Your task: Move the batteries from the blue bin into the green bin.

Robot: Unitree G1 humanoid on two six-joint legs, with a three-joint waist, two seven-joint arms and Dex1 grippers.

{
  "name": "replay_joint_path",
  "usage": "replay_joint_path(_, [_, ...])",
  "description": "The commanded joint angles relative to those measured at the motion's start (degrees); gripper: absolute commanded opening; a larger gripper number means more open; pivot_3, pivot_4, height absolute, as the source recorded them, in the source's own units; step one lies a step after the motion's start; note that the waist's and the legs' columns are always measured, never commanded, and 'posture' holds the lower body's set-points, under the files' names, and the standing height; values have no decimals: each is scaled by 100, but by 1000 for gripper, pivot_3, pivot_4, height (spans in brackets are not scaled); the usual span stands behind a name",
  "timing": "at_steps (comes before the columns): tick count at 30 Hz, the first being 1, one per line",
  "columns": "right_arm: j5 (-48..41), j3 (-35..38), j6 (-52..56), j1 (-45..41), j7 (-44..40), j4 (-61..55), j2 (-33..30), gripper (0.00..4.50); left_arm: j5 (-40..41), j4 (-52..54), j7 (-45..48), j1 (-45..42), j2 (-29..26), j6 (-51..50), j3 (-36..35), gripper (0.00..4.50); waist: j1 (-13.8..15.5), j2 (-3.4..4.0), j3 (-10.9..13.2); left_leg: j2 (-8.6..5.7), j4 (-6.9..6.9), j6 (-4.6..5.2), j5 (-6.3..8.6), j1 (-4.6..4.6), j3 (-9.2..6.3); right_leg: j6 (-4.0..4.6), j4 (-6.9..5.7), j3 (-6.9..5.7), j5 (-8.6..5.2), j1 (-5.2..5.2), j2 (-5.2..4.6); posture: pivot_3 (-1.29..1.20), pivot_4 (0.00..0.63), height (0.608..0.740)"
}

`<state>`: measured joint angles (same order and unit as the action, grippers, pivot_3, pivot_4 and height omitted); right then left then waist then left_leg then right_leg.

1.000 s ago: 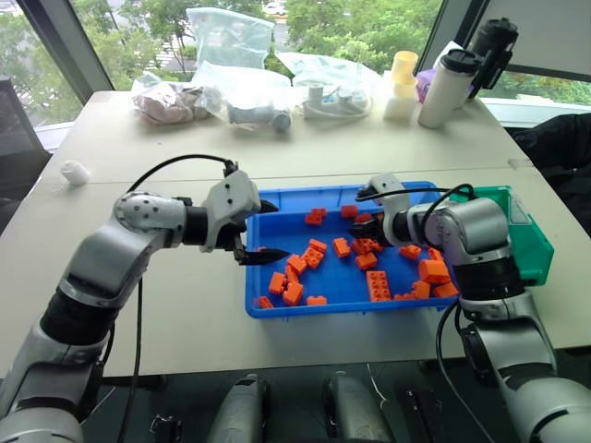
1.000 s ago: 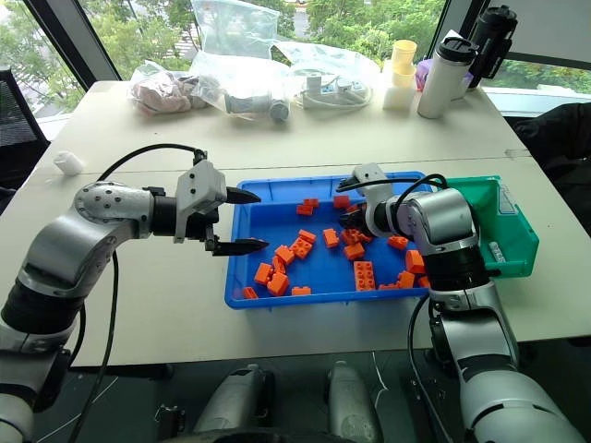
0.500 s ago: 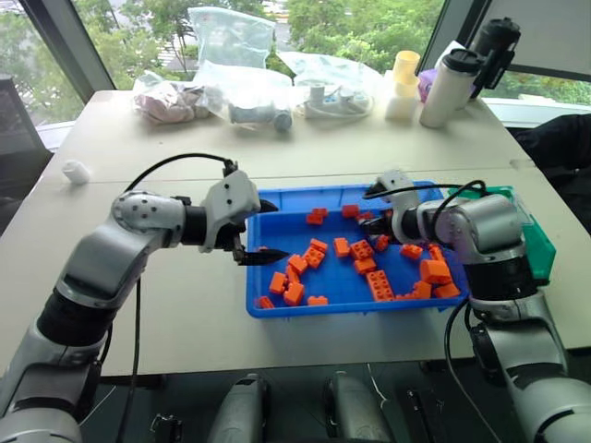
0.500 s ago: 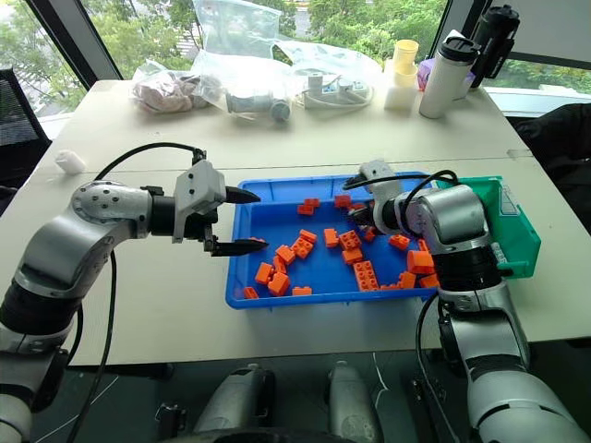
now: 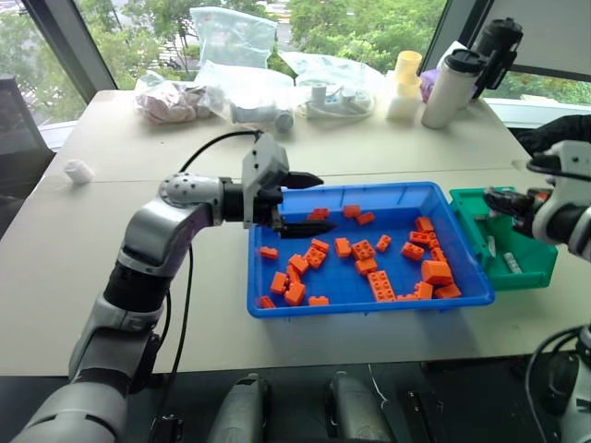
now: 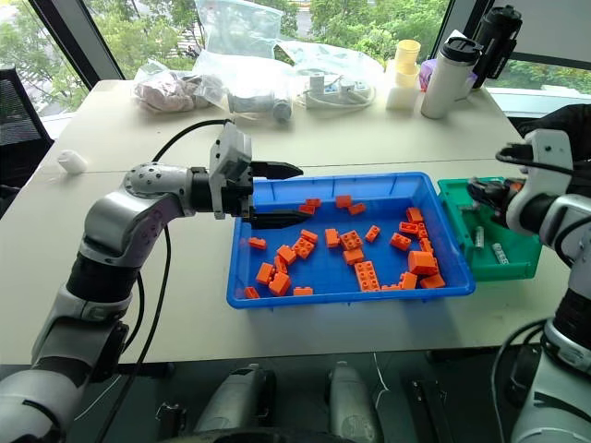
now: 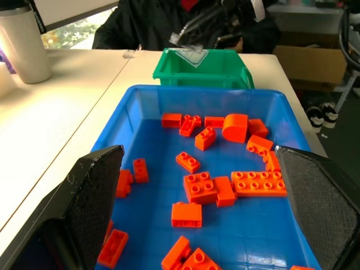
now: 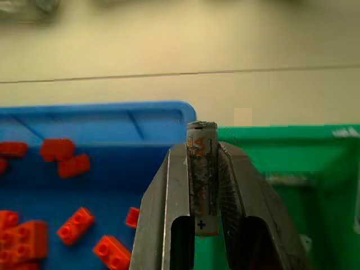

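**Right arm carrying a battery to the green bin**

Right gripper [image 8: 202, 191] is clamped on one battery [image 8: 202, 177], held upright between the pads, top end poking out past the fingertips. In the head views it hangs over the green bin's [image 6: 462, 242] far-left corner, just past the blue bin's [image 6: 323, 297] right rim. Three batteries [image 6: 479, 238] already lie in the green bin.

Left gripper [image 5: 301, 203] is empty, jaws wide, hovering over the blue bin's far-left corner above the orange bricks [image 5: 379, 281].

Doing the drop well: move further in over the green bin's centre before letting go, since a release here risks clipping the wall nearest the blue bin. Lower it a bit so the cell doesn't bounce out, and open fully – the grip looks tight.

View differences: right wrist view shows the held battery and its plus mark; head views don't resolve it. Left wrist view shows only bricks in the blue bin; I can't spot any battery left there.
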<state>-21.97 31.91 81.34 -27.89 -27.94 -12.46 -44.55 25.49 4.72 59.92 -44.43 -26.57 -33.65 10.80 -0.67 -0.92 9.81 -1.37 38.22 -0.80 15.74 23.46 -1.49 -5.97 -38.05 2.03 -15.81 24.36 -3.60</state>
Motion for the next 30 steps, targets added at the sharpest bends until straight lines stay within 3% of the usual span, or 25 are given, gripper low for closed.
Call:
replay_joint_path(1, [-84, 301, -464, 276, -88, -215, -118, 59, -148, -190, 202, -259, 132, 344, 182, 4500, -52, 5, -2, 2, 0, 0, 0, -6, 7, 0, -2, 8, 0, 0, 3, 0, 150, 740])
replay_joint_path(5, [25, 295, -880, 626, 69, -44, -45, 59, -469, -520, 191, -289, 216, 677, 323, 4500, -63, 12, -5, 13, -7, 0, 0, -19, 16, 0, -6, 25, 0, 1, 19, 0, 150, 740])
replay_joint_path(14, [-19, 248, -1577, 447, 179, 246, -70, 4452, -479, -537, 46, -149, 161, 697, 23, 4500, 5, 11, -5, 8, -2, 0, 0, -12, 15, 0, -4, 26, 0, 1, 12, 0, 150, 740])
replay_joint_path(18, [-442, 363, -2468, 272, -331, -67, -19, 4452, -236, -284, -27, -77, -63, 354, -349, 4500, -27, 12, -5, 10, -3, 0, 0, -13, 14, -1, -4, 25, 0, 1, 15, 0, 150, 740])
replay_joint_path(24, [-1252, 388, -2675, 773, -1392, -392, -243, 4452, 296, 775, -95, 530, -1007, -515, -1072, 4500, -26, 11, -5, 17, -6, 0, 1, -13, 11, -1, -3, 26, 0, 1, 19, 0, 150, 740])
replay_joint_path(30, [-1939, 637, -2645, 1446, -2055, -515, -369, 4452, 994, 2184, -585, 2092, -1905, -1657, -2297, 4500, 3, 11, -4, 17, -6, 2, 2, -12, 9, 0, 0, 29, 0, 0, 4, 0, 150, 740])
